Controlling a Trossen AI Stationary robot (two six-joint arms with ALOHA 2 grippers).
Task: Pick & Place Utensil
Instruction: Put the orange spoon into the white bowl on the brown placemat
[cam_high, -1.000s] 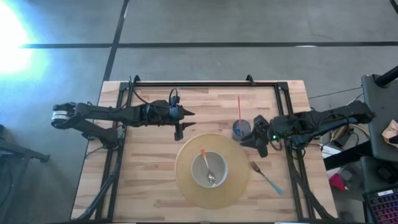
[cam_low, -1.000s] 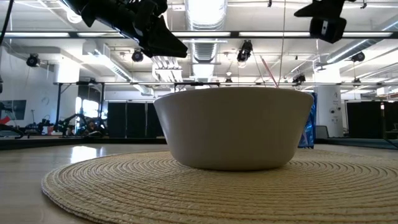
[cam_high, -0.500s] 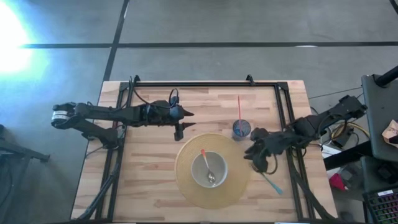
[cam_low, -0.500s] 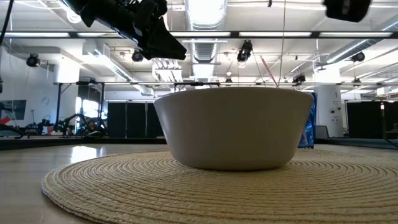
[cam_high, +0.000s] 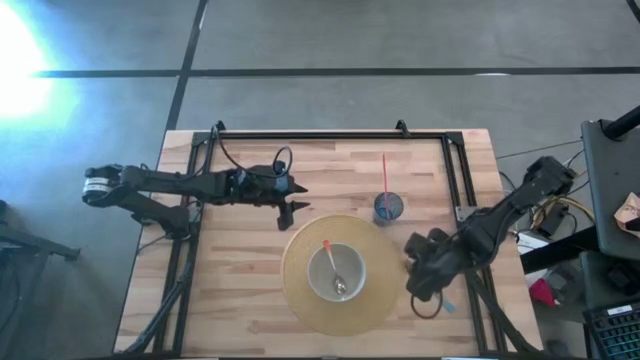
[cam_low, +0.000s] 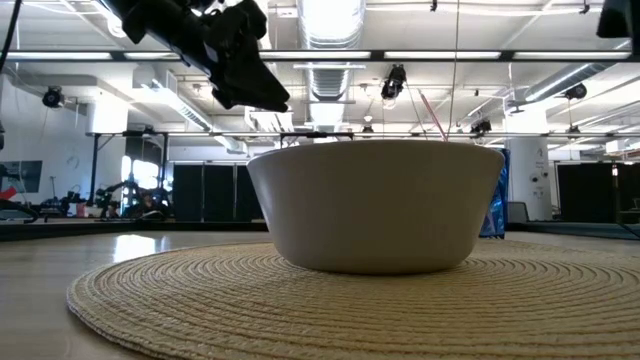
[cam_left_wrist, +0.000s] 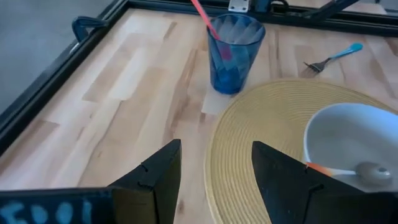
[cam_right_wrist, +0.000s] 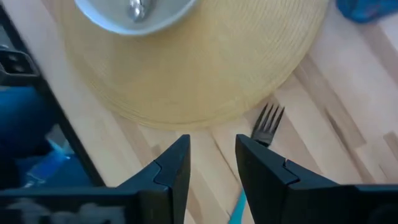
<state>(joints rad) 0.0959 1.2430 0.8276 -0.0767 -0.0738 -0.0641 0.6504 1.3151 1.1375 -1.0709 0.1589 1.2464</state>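
Note:
A fork with a light-blue handle lies flat on the wood table right of the round woven placemat (cam_high: 300, 300). Its tines (cam_right_wrist: 268, 121) show in the right wrist view, and only its handle end (cam_high: 446, 304) shows in the high view. My right gripper (cam_high: 420, 282) hovers mostly shut over the fork, its fingers (cam_right_wrist: 261, 168) lined up well above the handle without touching it. A white bowl (cam_high: 337, 272) on the placemat holds an orange-handled spoon (cam_high: 333, 268). My left gripper (cam_high: 290, 210) is open and empty above the table, beside the placemat's far left edge.
A blue cup (cam_high: 388, 207) with a red straw (cam_high: 385, 172) stands just beyond the placemat's far right edge. A black metal frame (cam_high: 455, 190) runs along the table's edges, close to the fork on the right. Bare wood lies left of the placemat.
My right gripper has gone from beside the blue cup toward the table's near edge and now stands over the fork, covering most of it in the high view. The fork, bowl and cup have stayed in place.

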